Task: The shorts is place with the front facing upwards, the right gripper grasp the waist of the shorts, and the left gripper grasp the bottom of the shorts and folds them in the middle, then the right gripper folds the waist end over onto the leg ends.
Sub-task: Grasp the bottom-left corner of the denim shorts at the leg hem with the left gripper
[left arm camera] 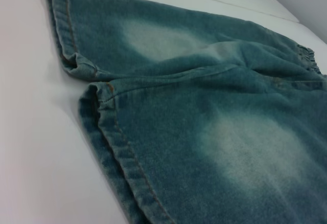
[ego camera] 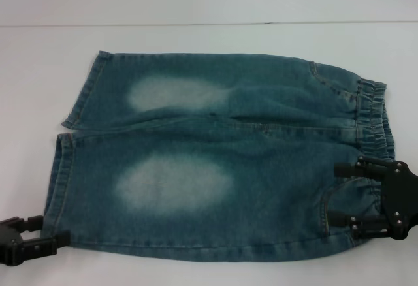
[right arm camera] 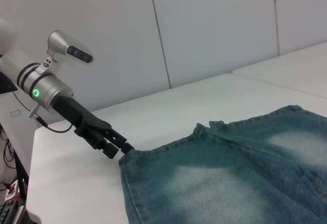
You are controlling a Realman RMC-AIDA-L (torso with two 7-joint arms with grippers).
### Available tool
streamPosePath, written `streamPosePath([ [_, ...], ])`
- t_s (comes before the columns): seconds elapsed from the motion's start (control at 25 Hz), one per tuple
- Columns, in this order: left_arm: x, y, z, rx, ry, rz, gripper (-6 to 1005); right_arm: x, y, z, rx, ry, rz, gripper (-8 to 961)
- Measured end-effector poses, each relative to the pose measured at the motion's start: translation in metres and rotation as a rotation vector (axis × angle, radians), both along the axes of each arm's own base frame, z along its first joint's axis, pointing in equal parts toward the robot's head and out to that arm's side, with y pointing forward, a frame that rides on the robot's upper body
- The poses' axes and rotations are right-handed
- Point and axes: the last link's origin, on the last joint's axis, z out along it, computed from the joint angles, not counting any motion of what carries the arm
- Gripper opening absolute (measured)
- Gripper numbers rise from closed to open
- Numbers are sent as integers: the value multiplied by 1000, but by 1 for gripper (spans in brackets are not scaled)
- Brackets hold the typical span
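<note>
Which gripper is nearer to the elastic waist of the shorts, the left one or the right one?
Right. The right gripper is at the waist of the shorts, its fingers over the near part of the band. The left gripper is at the opposite end, by the near leg hem.

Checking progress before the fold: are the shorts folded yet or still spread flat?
Spread flat: the shorts show both legs side by side, nothing doubled over.

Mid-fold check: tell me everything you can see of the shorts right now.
The shorts are blue-green denim with a pale faded patch on each thigh, lying flat and unfolded on the white table. The gathered elastic waist is on the robot's right, the stitched leg ends on its left. The right tool straddles the near end of the waistband. The left tool meets the near leg's hem corner.
</note>
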Motion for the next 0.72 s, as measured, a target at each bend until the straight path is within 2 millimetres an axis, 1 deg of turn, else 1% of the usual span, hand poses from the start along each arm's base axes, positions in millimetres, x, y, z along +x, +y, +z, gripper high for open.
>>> streamPosePath([
  [0.48, 4, 1, -3, -37, -15, -2, 874, 0, 0, 0, -1, -1, -1, 948],
  [0.72, 11, 7, -6, -64, -23, -23, 864, -1, 1, 0, -2, -1, 1, 948],
])
